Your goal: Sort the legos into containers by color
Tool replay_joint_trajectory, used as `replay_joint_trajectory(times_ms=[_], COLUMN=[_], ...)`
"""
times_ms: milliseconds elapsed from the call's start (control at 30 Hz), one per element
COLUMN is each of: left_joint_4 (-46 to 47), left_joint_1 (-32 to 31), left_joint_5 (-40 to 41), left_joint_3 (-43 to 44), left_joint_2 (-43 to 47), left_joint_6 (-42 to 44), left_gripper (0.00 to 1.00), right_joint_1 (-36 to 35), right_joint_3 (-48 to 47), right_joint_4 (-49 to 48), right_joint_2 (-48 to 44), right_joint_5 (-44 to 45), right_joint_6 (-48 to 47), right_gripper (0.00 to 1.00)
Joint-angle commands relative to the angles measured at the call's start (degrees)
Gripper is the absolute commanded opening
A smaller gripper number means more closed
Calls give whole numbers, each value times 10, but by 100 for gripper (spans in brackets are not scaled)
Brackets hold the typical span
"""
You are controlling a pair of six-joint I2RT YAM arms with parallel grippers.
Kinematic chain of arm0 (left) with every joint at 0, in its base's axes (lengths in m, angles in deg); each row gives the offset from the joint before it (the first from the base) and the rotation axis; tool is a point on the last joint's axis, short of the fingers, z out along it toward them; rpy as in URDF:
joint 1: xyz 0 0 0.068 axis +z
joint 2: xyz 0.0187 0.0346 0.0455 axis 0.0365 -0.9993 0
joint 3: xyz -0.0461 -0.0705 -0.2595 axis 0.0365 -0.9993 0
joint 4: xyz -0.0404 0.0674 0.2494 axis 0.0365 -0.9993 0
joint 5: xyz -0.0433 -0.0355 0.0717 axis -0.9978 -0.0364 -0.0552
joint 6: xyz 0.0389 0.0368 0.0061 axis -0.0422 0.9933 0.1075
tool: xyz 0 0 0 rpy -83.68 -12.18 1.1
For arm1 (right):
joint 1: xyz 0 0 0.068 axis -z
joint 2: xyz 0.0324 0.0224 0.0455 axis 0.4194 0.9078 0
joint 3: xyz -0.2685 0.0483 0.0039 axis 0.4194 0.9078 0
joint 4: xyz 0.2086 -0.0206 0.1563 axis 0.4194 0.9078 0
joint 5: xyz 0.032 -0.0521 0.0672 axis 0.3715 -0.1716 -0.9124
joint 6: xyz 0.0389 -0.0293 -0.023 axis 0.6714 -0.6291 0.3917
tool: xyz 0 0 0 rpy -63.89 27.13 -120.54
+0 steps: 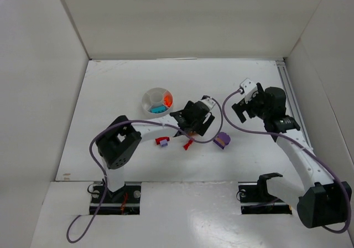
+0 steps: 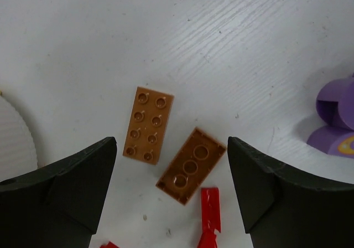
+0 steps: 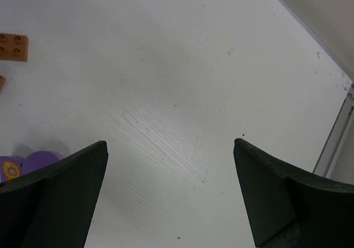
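In the left wrist view two tan legos lie on the table between my open left gripper's [image 2: 171,148] jaws: one studs-up [image 2: 147,125], one upside down [image 2: 191,165]. A red piece [image 2: 210,217] lies just below them and a purple lego [image 2: 338,120] sits at the right edge. In the top view the left gripper [image 1: 191,127] hovers right of the white divided dish [image 1: 148,99], which holds orange [image 1: 167,99] and teal [image 1: 158,109] legos. A red lego [image 1: 162,141], a red piece [image 1: 188,144] and the purple lego [image 1: 222,140] lie nearby. My right gripper [image 1: 241,107] is open and empty [image 3: 168,145].
The dish's ribbed rim [image 2: 14,143] shows at the left of the left wrist view. The right wrist view shows a tan lego [image 3: 12,46] and the purple lego [image 3: 22,165] at its left, and a metal rail [image 3: 334,143] along the table's right edge. White walls enclose the table.
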Motion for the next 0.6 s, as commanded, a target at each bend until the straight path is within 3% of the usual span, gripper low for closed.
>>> replay_joint_trajectory(times_ms=[0,233,567], left_joint_4=[5,16,11], left_joint_1=[4,43,43], left_joint_5=[10,-34,-71], left_joint_3=[58,73,78], left_joint_2=[-31,-55,-93], left_joint_6=[65,75,104], left_gripper=[78,73,68], right_joint_1=[14,19,24], right_joint_3=[3,3,3], right_joint_4=[-8,-8,-13], right_joint_2=[-3,20,30], right_joint_5=[-38,-50,-45], right_joint_6=[-6,-6,-11], right_gripper=[100,100,100])
